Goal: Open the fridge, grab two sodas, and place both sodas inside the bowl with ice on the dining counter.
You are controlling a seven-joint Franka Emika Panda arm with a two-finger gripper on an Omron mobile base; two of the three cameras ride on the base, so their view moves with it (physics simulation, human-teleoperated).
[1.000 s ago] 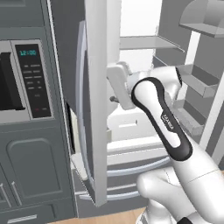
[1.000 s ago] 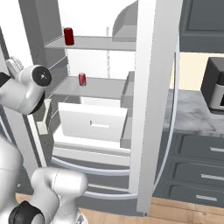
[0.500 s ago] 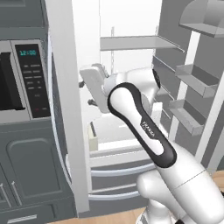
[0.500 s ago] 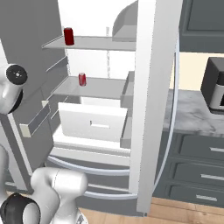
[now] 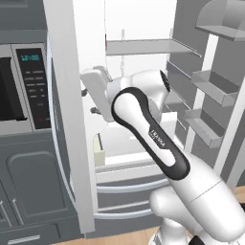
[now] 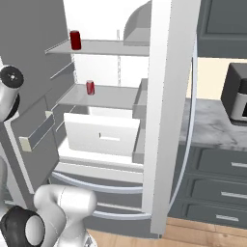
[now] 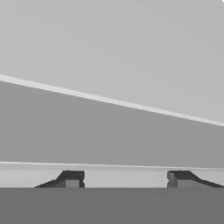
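I am pushing the left fridge (image 6: 159,111) door wider open; gripper (image 7: 124,177) apart, holding nothing.

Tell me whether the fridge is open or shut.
Open: the tall grey fridge has both doors swung wide, baring white shelves with two small red cans.
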